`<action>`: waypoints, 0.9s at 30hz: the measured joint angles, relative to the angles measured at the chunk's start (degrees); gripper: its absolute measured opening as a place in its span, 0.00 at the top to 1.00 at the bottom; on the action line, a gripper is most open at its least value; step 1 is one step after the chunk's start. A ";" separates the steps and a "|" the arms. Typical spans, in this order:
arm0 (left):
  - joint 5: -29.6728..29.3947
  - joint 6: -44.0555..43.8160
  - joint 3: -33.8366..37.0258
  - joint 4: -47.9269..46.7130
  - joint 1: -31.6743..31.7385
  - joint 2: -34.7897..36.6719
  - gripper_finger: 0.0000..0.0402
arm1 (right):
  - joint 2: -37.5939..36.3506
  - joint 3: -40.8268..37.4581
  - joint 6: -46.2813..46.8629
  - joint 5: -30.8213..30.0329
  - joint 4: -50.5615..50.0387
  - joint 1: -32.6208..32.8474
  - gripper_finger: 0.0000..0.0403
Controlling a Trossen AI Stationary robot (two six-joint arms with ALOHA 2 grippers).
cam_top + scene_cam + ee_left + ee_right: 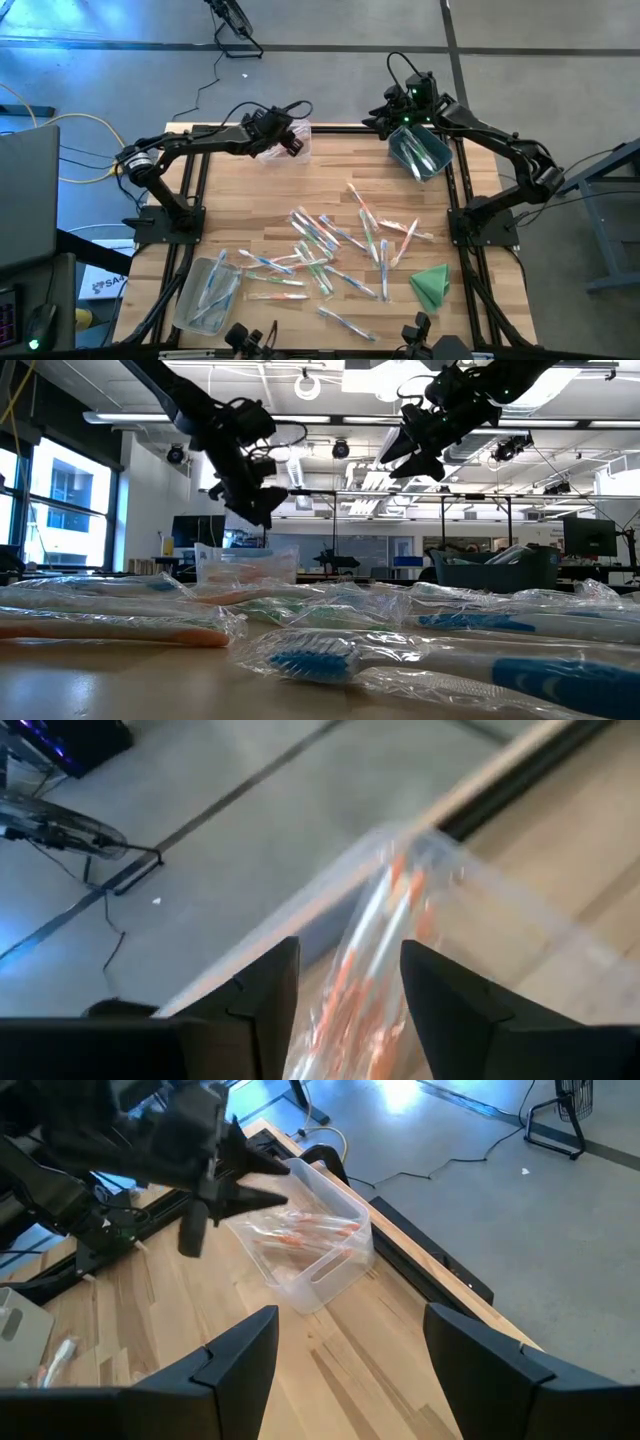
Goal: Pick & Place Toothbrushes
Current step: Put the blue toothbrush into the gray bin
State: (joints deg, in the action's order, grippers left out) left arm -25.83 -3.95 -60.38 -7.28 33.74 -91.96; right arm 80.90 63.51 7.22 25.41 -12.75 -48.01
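High view, table: wooden table [250, 190] seen from above, w/ loose toothbrushes [325, 245] scattered across its middle; too thin to count.
High view, bins: clear bin [300, 140] at far edge under left gripper [290, 140]; tinted bin [420, 152] at far right, below right gripper [390, 118]; third clear bin [207, 292] near front left, some brushes inside.
High view, cloth: folded green cloth [432, 284] front right, apart from the brushes.
Low view, front: wrapped brushes fill the foreground, blurred; blue-bristled one nearest.
Low view, arms: both grippers hang above the table; the far clear bin is partly hidden behind the pile.
Left wrist view: fingers [265, 995] spread apart, grasping nothing; between them, orange-accented wrapped brushes lie in the clear bin. Bin edges blurred, cut off by frame.
Right wrist view: fingers [245, 1350] wide apart, nothing between them; beyond, the left gripper sits over the clear bin, orange brushes inside. Left arm partly cut off.
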 joint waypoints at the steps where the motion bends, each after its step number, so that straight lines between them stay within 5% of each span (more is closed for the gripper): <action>1: 0.02 -0.76 0.00 0.86 0.00 0.57 0.57 | 0.00 0.00 -0.02 0.00 0.00 0.00 0.40; 6: 2.44 -4.32 0.00 3.35 0.02 3.17 0.60 | 0.00 0.00 -1.29 0.04 0.02 0.01 0.40; 27: 22.67 -5.37 0.02 8.95 -0.02 5.70 0.99 | 0.02 0.00 -2.99 0.04 -0.44 0.02 0.40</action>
State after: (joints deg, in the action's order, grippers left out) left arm -3.16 -9.32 -60.36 1.67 33.71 -86.26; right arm 80.93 63.51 4.23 25.45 -13.19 -47.99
